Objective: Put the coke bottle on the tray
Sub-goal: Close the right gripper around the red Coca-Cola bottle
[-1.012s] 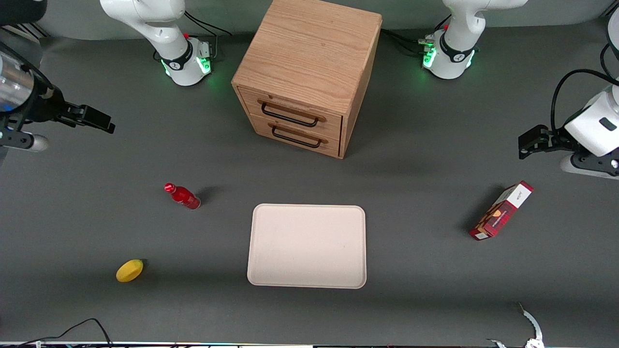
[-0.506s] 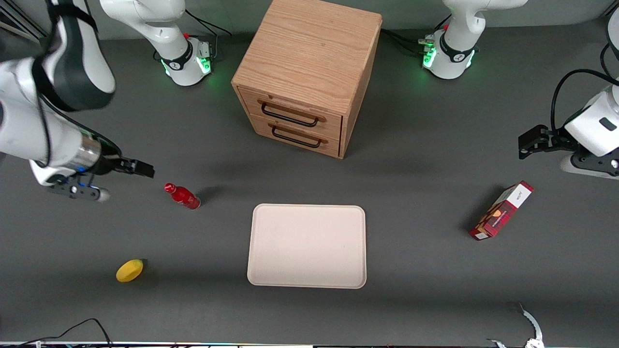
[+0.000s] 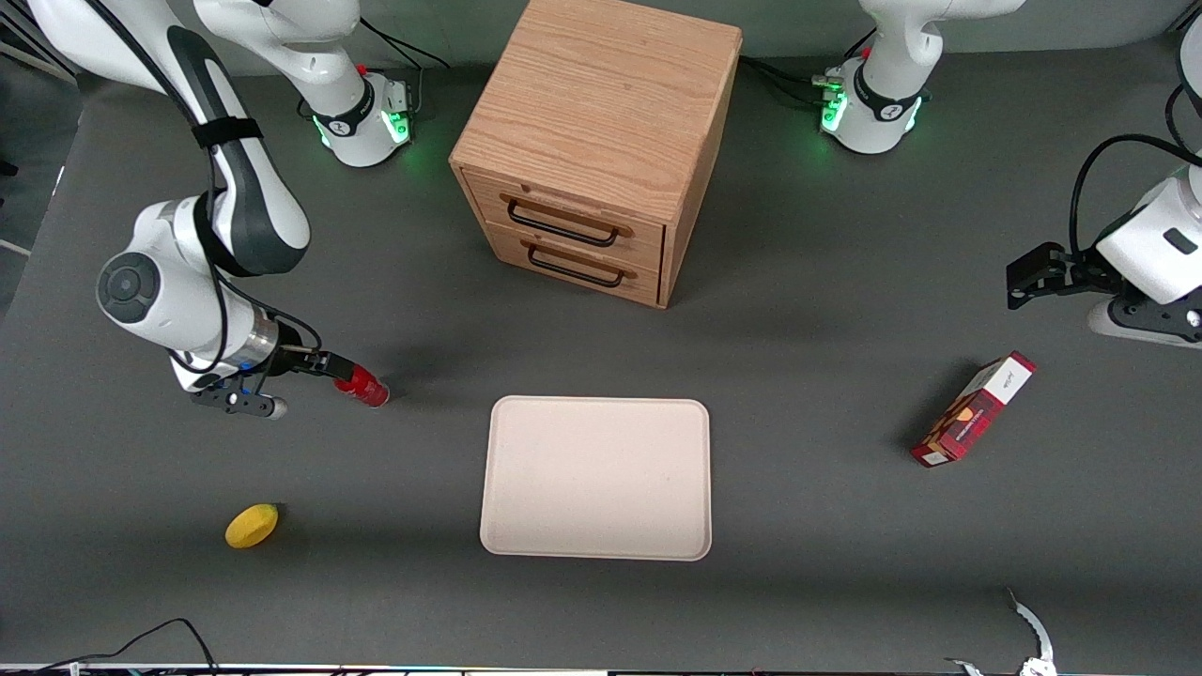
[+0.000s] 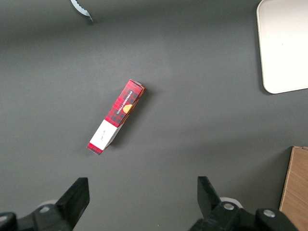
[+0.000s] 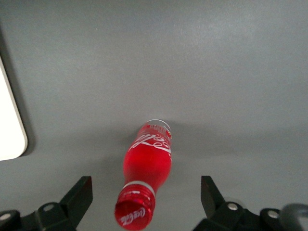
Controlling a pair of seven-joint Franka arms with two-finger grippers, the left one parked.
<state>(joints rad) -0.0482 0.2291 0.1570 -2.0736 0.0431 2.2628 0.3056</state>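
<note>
While my hand [image 5: 144, 197] hangs spread wide over the coke bottle [image 5: 147, 166], nothing is gripped yet: the bottle lies on the bench [image 3: 798, 488], near the bare tray [image 3: 597, 477] mid-bench.

Hand [image 3: 331, 366] over coke bottle [image 3: 362, 386], beside tray [image 3: 595, 477], toward working arm's end.

A red-and-white rectangular box [image 4: 116, 116] is lying flat on the dark grey table [image 4: 192, 62], its plaid red end pointing toward the tray [image 4: 284, 45] and its white end pointing away from it. The pale beige tray, only one rounded corner showing, is sitting well apart from the box. A wooden cabinet edge [image 4: 294, 187] is showing near the tray. A small jagged white scrap [image 4: 82, 9] is resting well apart from the box.
</note>
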